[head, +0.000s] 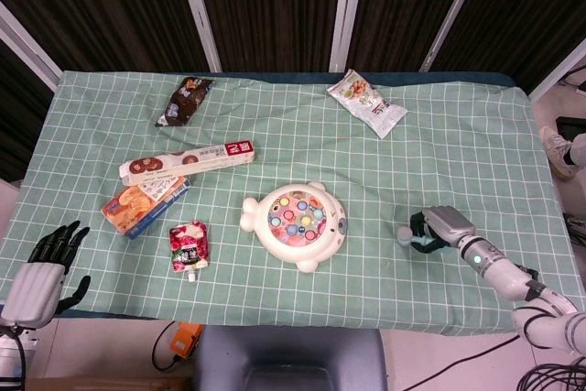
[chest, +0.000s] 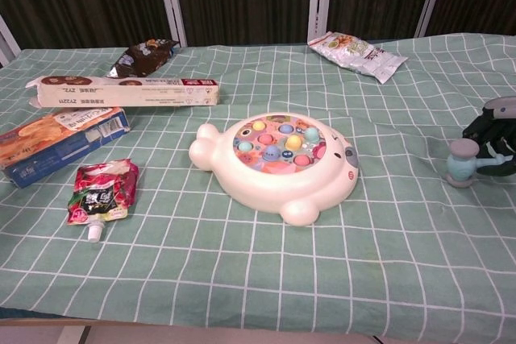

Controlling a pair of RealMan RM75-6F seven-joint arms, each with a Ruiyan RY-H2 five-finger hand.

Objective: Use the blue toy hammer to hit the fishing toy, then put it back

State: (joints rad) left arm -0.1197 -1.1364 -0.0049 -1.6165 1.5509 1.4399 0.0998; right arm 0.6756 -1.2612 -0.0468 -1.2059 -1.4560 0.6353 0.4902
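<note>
The white fish-shaped fishing toy (head: 295, 224) (chest: 278, 163) with coloured fish in its round pool lies mid-table. To its right, my right hand (head: 441, 226) (chest: 493, 136) holds the blue toy hammer (head: 408, 237) (chest: 464, 162) by the handle. The hammer's grey-blue head is low at the green checked cloth, pointing toward the toy and well apart from it. Dark fingers hide most of the handle. My left hand (head: 41, 267) hangs off the table's front-left corner, fingers spread and holding nothing; the chest view does not show it.
A snack bag (head: 366, 103) (chest: 355, 54) lies at the back right, a dark packet (head: 185, 100) (chest: 145, 55) at the back left. On the left lie a long box (head: 188, 160) (chest: 125, 90), a blue-orange box (head: 145, 203) (chest: 56, 141) and a red pouch (head: 188, 246) (chest: 102, 191).
</note>
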